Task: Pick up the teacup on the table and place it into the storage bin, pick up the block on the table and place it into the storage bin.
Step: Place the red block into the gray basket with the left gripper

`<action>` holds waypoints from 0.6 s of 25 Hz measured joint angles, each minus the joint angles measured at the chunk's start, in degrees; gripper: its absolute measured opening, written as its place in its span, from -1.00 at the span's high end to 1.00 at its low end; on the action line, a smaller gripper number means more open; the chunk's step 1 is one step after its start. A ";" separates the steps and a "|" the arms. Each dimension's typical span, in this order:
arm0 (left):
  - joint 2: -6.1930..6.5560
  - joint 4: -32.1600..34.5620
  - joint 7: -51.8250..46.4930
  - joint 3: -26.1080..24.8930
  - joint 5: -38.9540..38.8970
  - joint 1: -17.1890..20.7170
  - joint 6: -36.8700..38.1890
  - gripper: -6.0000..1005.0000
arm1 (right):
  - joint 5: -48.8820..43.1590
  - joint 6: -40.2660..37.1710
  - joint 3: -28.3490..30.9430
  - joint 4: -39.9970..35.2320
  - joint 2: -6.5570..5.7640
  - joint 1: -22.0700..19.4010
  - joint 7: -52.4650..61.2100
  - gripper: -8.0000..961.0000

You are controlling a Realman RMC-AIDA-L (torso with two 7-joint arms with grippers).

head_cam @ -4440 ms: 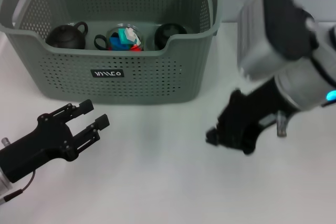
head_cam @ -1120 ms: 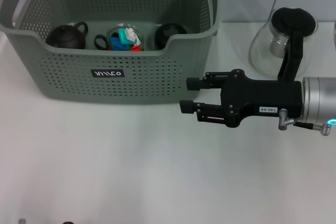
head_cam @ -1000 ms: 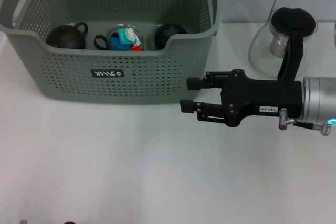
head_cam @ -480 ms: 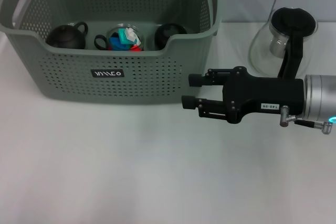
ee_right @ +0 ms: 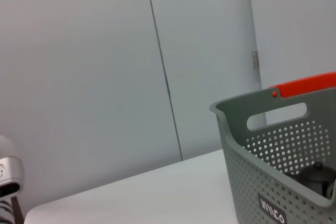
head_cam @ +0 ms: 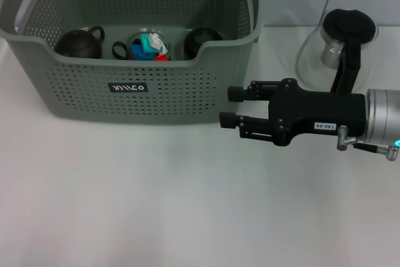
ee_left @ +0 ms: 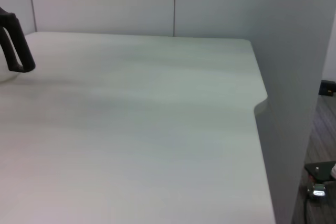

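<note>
The grey perforated storage bin (head_cam: pixel 131 95) with orange handle clips stands at the back left of the white table. Inside it I see a black teapot (head_cam: pixel 78 43), a black teacup (head_cam: pixel 201 42) and a clear cup holding coloured blocks (head_cam: pixel 149 47). My right gripper (head_cam: pixel 229 107) hovers level just off the bin's right front corner, pointing left at it, open with nothing between its fingers. The right wrist view shows the storage bin (ee_right: pixel 283 182) from the side. My left gripper is out of view.
A glass pitcher (head_cam: pixel 337 48) with a black lid and handle stands at the back right, behind my right arm. Its black handle (ee_left: pixel 16 51) shows in the left wrist view, beside the table's bare top and edge (ee_left: pixel 260 106).
My right gripper has drifted slightly right, away from the bin, staying open. Earlier still the left gripper stood open at the lower left; it has left the head view.
</note>
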 joint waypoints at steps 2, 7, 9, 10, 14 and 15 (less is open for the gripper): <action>0.00 -0.18 0.01 0.00 0.35 0.00 -0.16 0.03 | 0.00 -0.07 0.24 0.00 0.00 -0.05 0.04 -0.21; -0.07 -0.93 0.03 0.00 0.53 -0.04 -1.18 0.04 | 0.00 -0.15 0.46 0.00 0.00 -0.05 0.04 -0.21; -0.08 -1.39 0.04 0.00 0.53 -0.17 -2.15 0.04 | 0.00 -0.17 0.46 0.00 0.00 -0.05 0.04 -0.21; -0.08 -1.60 0.05 0.00 0.54 -0.25 -2.50 0.04 | 0.00 -0.17 0.46 0.00 0.00 -0.05 0.04 -0.21; -0.03 -1.92 0.05 0.00 0.30 -0.45 -3.04 0.05 | 0.00 -0.17 0.46 0.00 0.00 -0.05 0.04 -0.21; -0.03 -1.94 0.05 0.00 0.18 -0.50 -3.05 0.05 | 0.00 -0.17 0.46 0.00 0.00 -0.05 0.04 -0.21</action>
